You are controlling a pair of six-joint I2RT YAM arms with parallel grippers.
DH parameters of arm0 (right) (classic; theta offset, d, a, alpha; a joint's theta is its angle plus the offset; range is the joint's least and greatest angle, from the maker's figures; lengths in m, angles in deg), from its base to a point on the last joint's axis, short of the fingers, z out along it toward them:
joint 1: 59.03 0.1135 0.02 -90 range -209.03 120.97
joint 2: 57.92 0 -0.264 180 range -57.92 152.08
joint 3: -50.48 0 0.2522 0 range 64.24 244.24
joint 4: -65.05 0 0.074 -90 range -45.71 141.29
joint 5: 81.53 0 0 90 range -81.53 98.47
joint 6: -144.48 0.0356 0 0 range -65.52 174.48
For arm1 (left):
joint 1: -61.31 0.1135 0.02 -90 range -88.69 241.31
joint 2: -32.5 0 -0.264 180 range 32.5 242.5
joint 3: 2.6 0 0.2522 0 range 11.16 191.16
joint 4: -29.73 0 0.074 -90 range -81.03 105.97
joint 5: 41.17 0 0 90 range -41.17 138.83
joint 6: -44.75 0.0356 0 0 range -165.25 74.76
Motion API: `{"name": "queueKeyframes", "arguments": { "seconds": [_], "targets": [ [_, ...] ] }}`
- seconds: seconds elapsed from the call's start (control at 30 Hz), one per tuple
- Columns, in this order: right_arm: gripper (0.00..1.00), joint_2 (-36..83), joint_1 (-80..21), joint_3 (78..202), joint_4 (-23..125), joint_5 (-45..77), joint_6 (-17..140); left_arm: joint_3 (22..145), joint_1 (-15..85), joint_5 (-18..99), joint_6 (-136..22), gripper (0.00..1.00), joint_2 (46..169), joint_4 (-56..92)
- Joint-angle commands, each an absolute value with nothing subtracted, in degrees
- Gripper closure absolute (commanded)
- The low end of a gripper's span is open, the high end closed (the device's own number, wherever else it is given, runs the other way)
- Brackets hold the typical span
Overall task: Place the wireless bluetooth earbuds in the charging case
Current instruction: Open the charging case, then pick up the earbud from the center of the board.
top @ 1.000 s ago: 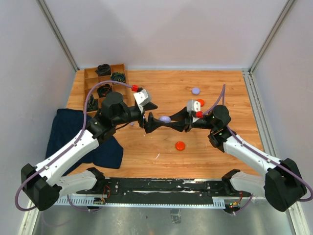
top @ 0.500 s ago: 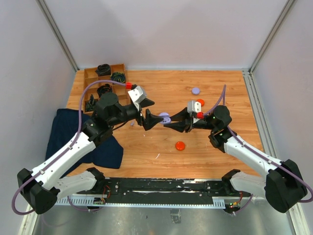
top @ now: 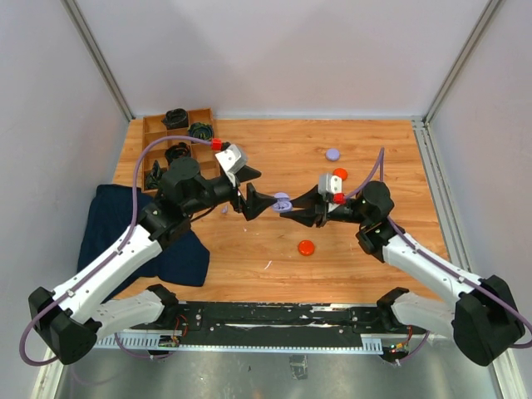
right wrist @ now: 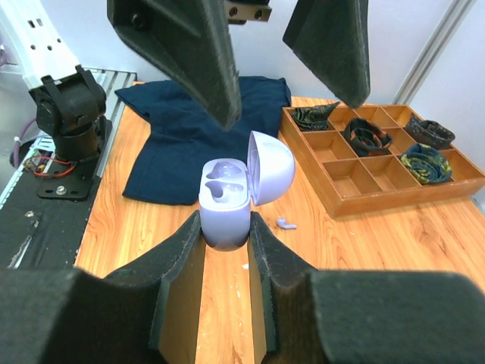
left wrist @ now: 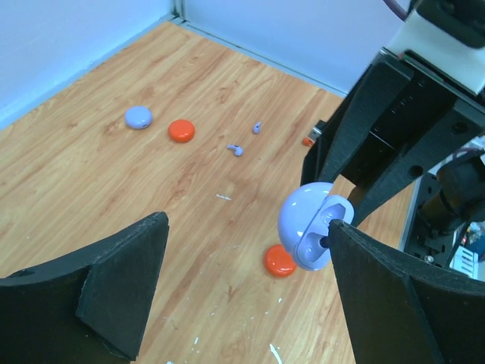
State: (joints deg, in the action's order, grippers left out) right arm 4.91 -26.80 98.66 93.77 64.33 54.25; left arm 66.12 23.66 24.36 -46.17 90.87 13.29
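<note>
Nearest the arm bases, the near orange-red disc is seen lying flat on the wooden table. Just beyond it, above the middle of the table, a lavender charging case is held clear of the wood by the right gripper, whose fingers are drawn in narrowly against its two sides. The hinged lid is swung open and stands upright. Nothing is seated in the wells.

The left gripper is pointed at the case from the opposite side, with its jaws spread wide and nothing held between them; the case is not touched by it.

One lavender earbud is found on the wood just past the case, on the left arm's side. A second earbud and a third earbud, both lavender, are seen close together on bare wood on the right arm's side.

A dark blue cloth is spread at the left edge. At the far left, black coiled bundles are kept in the compartments of a wooden tray. At the far right, a far orange-red disc and a lavender disc are set near each other.
</note>
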Motion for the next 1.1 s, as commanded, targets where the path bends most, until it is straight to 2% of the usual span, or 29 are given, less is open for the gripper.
{"name": "queueKeyframes", "arguments": {
  "seconds": [0.0,0.3,0.53,0.97,1.07],
  "targets": [
    [0.99,1.81,-26.42,96.96,88.8,59.87,49.0,66.06,23.69,29.92,-49.75,0.08,89.49,14.77],
    [0.98,-5.54,-26.43,91.48,79.02,48.98,43.46,62.25,24.14,49.04,-61.76,0.08,94.74,9.43],
    [0.98,-10.16,-26.46,87.8,77.86,43.89,43.59,66.85,25.56,57.71,-67.68,0.09,106.47,2.01],
    [0.98,-11.24,-26.42,86.11,77.04,40.97,43.36,79.54,26.3,63.25,-72.36,0.18,127.35,-7.63],
    [0.98,-11.79,-26.5,86.01,76.96,41.05,43.41,82.3,26.6,63.06,-72.94,0.25,131.39,-9.14]
  ]
}}
